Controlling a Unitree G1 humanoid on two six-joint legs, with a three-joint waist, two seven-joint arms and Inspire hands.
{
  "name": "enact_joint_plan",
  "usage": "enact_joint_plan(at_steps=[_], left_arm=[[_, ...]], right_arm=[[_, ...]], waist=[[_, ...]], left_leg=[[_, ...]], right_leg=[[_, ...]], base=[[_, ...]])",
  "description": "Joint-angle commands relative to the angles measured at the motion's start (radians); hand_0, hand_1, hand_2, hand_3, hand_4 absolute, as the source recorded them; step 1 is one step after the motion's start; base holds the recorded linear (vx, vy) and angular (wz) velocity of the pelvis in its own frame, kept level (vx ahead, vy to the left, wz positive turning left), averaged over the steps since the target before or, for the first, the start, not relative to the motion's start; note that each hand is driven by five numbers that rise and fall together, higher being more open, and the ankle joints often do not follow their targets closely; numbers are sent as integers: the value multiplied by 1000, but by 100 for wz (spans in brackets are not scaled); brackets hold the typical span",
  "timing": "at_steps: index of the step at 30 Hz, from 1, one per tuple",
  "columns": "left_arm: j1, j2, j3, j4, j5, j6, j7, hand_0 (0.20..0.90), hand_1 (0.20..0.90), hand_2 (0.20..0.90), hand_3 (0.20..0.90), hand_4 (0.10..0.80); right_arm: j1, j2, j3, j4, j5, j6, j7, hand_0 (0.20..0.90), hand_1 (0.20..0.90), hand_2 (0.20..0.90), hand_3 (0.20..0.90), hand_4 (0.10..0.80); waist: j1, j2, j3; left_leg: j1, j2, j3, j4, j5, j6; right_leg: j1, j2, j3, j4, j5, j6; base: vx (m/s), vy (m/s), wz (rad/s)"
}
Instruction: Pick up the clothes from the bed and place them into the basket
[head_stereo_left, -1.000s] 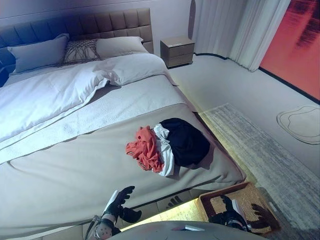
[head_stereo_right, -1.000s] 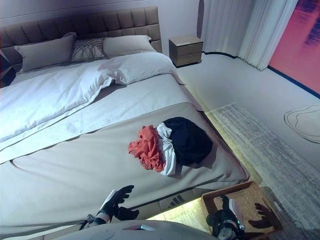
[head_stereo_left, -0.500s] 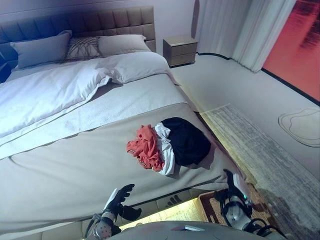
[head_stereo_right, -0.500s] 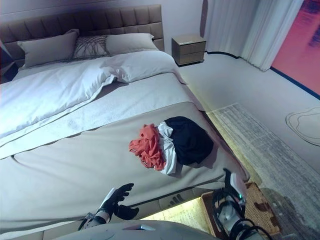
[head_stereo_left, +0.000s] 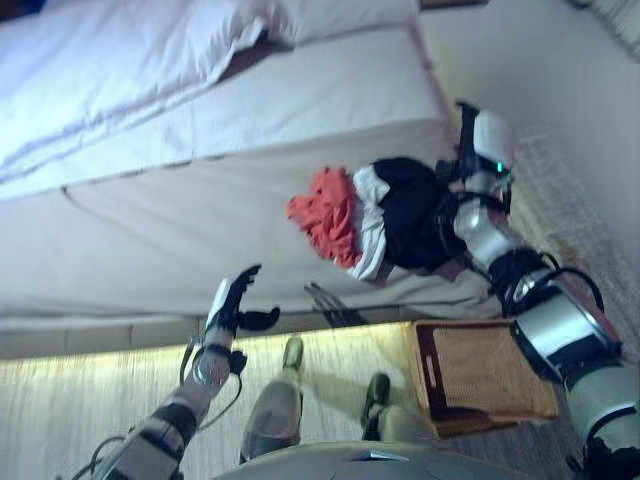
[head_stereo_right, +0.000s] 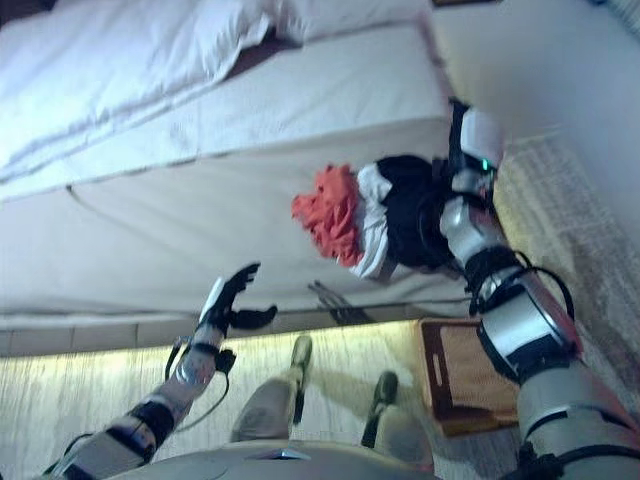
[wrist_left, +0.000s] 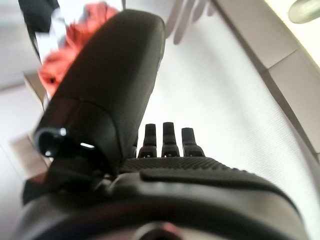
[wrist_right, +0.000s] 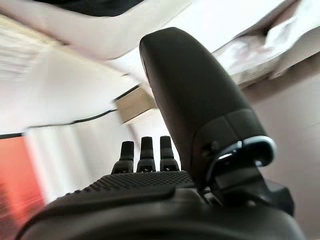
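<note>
Right wrist view: right hand (head_stereo_left: 478, 135) spread, just beside clothes (head_stereo_left: 380, 210); best lowered onto pile, then closed; left hand (head_stereo_left: 232, 300) spread.

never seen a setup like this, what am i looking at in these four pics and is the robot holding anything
This is a humanoid robot tidying a bedroom. Two pictures come from the two eyes of a camera on its head, looking down; the other two come from cameras on its wrists, so each is mostly filled by that hand's dark bulk.

On the bed lies a pile of clothes: orange, white and black. A wicker basket stands on the floor beside the bed.

The right hand is up by the far side of the pile, the left hand hovers at the bed's near edge. Both have straight fingers, so nothing is held.
</note>
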Motion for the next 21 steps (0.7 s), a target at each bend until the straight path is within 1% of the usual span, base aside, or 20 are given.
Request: enact_joint_plan(at_steps=[1, 2, 4, 5, 6, 7, 8, 11, 13, 14, 17, 21], left_arm=[[5, 80, 37, -168, -10, -69, 87, 900, 900, 900, 900, 800], [8, 88, 40, -189, -16, -75, 91, 900, 900, 900, 900, 800], [19, 110, 66, -283, -89, -79, 69, 900, 900, 900, 900, 800], [19, 111, 68, -289, -91, -80, 68, 900, 900, 900, 900, 800], [24, 114, 70, -309, -102, -86, 67, 900, 900, 900, 900, 800], [25, 116, 68, -319, -113, -93, 68, 900, 900, 900, 900, 800], [30, 119, 71, -348, -134, -103, 54, 900, 900, 900, 900, 800], [39, 131, 65, -389, -142, -115, 37, 900, 900, 900, 900, 800], [43, 140, 52, -422, -122, -121, 39, 900, 900, 900, 900, 800], [42, 153, 40, -442, -137, -131, 40, 900, 900, 900, 900, 800], [39, 172, 38, -492, -159, -145, 49, 900, 900, 900, 900, 800], [48, 188, 44, -554, -152, -161, 67, 900, 900, 900, 900, 800]], right_arm=[[-63, -43, 45, -73, 10, 18, -35, 900, 900, 900, 900, 800], [-75, -47, 47, -70, 5, 18, -27, 900, 900, 900, 900, 800], [-131, -61, 76, -43, -20, 38, -8, 900, 900, 900, 900, 800], [-136, -62, 78, -39, -19, 39, -10, 900, 900, 900, 900, 800], [-153, -60, 86, -19, -24, 40, -10, 900, 900, 900, 900, 800], [-165, -59, 87, -5, -30, 37, -6, 900, 900, 900, 900, 800], [-199, -55, 98, 20, -31, 44, -5, 900, 900, 900, 900, 800], [-246, -52, 115, 39, -41, 62, 12, 900, 900, 900, 900, 800], [-289, -45, 126, 72, -59, 64, 31, 900, 900, 900, 900, 800], [-332, -48, 143, 97, -56, 71, 52, 900, 900, 900, 900, 800], [-376, -51, 158, 141, -46, 90, 82, 900, 900, 900, 900, 800], [-415, -52, 168, 190, -49, 127, 124, 900, 900, 900, 900, 800]], waist=[[42, -27, 11], [49, -23, 17], [77, -1, 42], [78, 0, 44], [89, 6, 57], [94, 9, 61], [105, 23, 76], [117, 41, 95], [127, 57, 111], [132, 70, 123], [140, 86, 141], [154, 101, 152]], left_leg=[[-66, -63, 31, 227, -243, 71], [-88, -67, 29, 252, -251, 73], [-185, -93, 19, 375, -287, 86], [-193, -96, 19, 387, -290, 87], [-213, -109, 17, 443, -332, 89], [-232, -115, 16, 467, -342, 93], [-280, -130, 17, 530, -360, 102], [-335, -147, 19, 598, -379, 109], [-376, -158, 20, 639, -385, 117], [-410, -163, 21, 671, -389, 121], [-466, -170, 22, 718, -393, 130], [-532, -182, 22, 778, -402, 137]], right_leg=[[-89, -24, 6, 187, -107, -52], [-109, -31, 3, 222, -121, -58], [-197, -63, -9, 377, -175, -83], [-206, -67, -9, 391, -179, -84], [-229, -79, 1, 453, -216, -80], [-248, -86, 2, 480, -225, -82], [-299, -98, 5, 545, -239, -86], [-353, -110, 10, 608, -253, -93], [-399, -119, 10, 653, -259, -97], [-439, -121, 19, 686, -262, -97], [-502, -126, 32, 736, -269, -98], [-571, -130, 35, 794, -279, -101]], base=[[-82, 58, 47], [-81, 82, 40], [-70, 78, 30], [22, 36, 32], [36, 20, 31], [-5, 39, 34], [-57, 45, 21], [-47, 42, 18], [-53, 48, 17], [-51, 46, 14], [-51, 30, 8], [-20, 3, 5]])
